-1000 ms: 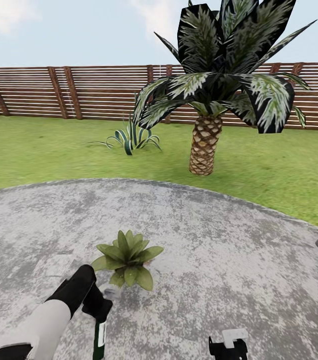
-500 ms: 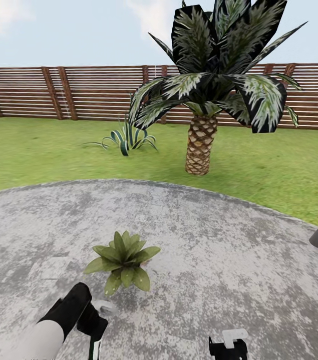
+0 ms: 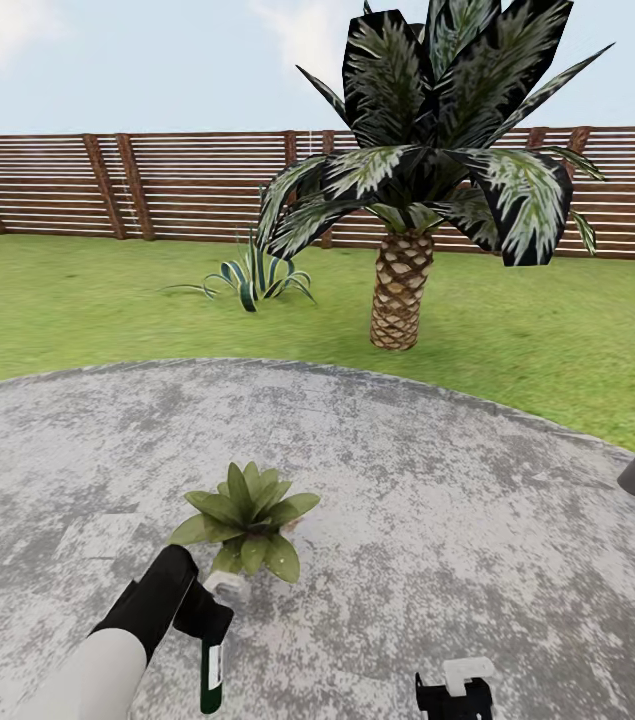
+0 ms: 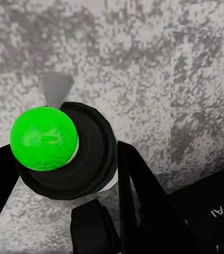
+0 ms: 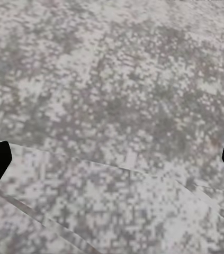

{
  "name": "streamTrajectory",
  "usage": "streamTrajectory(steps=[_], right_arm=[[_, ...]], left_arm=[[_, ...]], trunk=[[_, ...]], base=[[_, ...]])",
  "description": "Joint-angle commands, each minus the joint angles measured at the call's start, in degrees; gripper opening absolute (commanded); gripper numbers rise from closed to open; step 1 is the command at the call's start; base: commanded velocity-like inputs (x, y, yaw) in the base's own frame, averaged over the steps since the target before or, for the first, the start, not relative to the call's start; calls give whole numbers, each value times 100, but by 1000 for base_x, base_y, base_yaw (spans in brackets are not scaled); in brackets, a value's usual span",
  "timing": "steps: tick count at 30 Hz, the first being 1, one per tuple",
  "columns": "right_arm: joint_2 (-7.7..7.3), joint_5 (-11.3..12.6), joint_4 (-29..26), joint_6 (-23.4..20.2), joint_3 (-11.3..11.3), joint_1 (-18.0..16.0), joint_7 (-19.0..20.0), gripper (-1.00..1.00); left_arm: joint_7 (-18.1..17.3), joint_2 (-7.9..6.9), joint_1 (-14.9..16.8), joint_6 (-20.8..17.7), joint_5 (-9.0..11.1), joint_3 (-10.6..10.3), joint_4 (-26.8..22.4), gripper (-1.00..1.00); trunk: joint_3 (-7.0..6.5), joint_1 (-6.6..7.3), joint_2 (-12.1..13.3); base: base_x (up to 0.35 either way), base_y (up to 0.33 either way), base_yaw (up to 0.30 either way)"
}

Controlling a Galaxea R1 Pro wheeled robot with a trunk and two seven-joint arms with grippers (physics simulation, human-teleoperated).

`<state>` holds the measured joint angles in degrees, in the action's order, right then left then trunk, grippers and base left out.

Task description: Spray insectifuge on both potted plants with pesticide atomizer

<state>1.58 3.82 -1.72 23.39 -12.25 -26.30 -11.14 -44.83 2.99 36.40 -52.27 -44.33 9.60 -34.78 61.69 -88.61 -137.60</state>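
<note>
Left gripper [image 3: 207, 622] clamps the pesticide atomizer [image 3: 212, 672], bottle hanging down, just beside the potted plant [image 3: 247, 518]; right gripper [image 5: 112, 164] spread wide over paving [image 3: 457, 480].

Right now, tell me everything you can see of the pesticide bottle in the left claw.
The pesticide atomizer is a slim dark-green bottle with a white label strip and a bright green top on a black collar. It hangs roughly upright above the grey paving, clamped by the left claw, just in front of the potted plant. From the left wrist view its round end shows bright glossy green inside a dark ring.
</note>
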Motion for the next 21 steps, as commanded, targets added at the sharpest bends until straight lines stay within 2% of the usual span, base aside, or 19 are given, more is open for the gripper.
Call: streamTrajectory(steps=[1,6,15,18,21], right_arm=[[1,40,5,16,-49,-2,-25,100],[1,40,5,16,-49,-1,-28,100],[9,40,5,16,-49,-5,-29,100],[8,44,5,16,-49,-3,-35,100],[0,39,9,16,-49,-3,-35,100]], left_arm=[[-52,9,1,-20,-56,40,-9,-100],[-52,9,-1,-20,-50,64,-19,-100],[-52,1,-1,-20,-58,101,-48,-100],[-47,0,-1,-20,-58,109,-129,-100],[-48,0,-1,-20,-58,117,-163,-100]], trunk=[[5,1,-2],[5,1,-2],[5,1,-2],[5,1,-2],[5,1,-2]], base=[[0,-55,0],[-118,-218,37],[-219,-209,260],[70,-249,213],[202,-213,44]])
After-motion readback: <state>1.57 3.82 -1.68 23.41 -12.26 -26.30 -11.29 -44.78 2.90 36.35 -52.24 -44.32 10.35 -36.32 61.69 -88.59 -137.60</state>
